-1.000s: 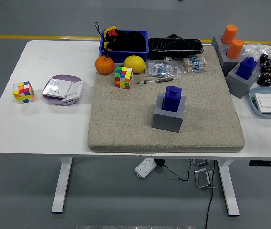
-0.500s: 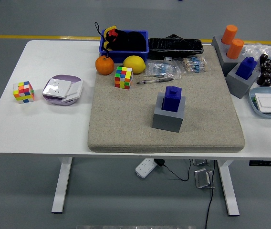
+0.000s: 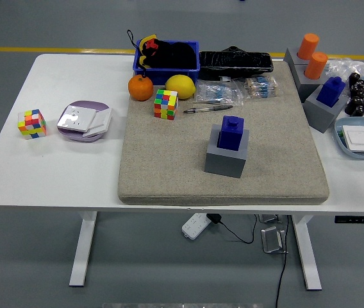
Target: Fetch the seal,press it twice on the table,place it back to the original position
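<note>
A: Where does the task stand?

B: By the look of it, nothing is begun. The blue seal [image 3: 232,133] sits upright in its grey holder [image 3: 226,157] near the middle of the felt mat [image 3: 169,160], untouched. Fetching, both presses and the return are all left.

A: And the robot's hands?

B: Neither is in view, so the state of the fingers cannot be told.

A: Room to work?

B: The mat lies bare toward the worktop [image 3: 47,167] near edge and left of the holder. The far edge is crowded: colour cube [image 3: 166,104], pen [image 3: 206,109], orange [image 3: 140,88], lemon [image 3: 181,86]. A second blue seal [image 3: 331,91] stands by the right edge.
</note>
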{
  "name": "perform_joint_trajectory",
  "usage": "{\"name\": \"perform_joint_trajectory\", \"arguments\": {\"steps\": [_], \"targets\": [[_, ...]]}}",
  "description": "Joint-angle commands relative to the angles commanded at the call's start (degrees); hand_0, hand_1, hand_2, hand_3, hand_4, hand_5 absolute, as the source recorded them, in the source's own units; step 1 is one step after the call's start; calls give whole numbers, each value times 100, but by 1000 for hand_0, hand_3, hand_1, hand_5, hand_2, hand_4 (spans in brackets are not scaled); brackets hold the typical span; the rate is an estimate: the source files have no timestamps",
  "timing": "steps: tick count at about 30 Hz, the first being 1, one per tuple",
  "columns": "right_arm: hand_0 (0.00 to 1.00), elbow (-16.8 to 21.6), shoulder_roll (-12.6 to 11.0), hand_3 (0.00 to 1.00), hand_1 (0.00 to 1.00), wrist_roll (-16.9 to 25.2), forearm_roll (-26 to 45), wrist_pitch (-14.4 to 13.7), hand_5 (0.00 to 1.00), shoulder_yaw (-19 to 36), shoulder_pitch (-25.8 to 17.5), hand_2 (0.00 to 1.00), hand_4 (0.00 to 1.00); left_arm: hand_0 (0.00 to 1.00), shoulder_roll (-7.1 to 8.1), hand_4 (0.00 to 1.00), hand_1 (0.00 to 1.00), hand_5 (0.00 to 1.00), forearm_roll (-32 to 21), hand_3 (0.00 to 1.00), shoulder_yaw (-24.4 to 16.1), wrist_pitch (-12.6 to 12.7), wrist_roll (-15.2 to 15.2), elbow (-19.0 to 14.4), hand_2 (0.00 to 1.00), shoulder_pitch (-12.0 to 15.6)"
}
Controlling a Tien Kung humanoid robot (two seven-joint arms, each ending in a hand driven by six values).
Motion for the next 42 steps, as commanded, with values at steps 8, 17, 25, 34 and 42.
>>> {"name": "perform_joint_trajectory", "arguments": {"steps": [8,17,25,34,42], "targets": [[820,5,0,639,684,-6,0,-25,180,-11,-11,685,830,812,8,788,814,401,-10,833,21,-3,1,-2,785,3],[816,8,6,633,676,0,2,-31,176,-32,-5,671,819,811,31,787,813,402,-8,833,42,-5,-1,-7,785,-6],[815,0,5,631,672,3,-7,-36,172,-5,-2,669,811,811,51,787,813,402,-15,833,90,-2,-1,-11,785,-24],[810,8,10,627,668,1,-7,-39,169,-7,-14,665,803,811,55,786,813,402,-22,833,110,-4,-1,-12,785,-20],[810,18,5,625,667,-3,0,-41,167,-8,-27,661,796,811,35,786,813,404,-15,833,75,-5,0,-9,785,-14]]}}
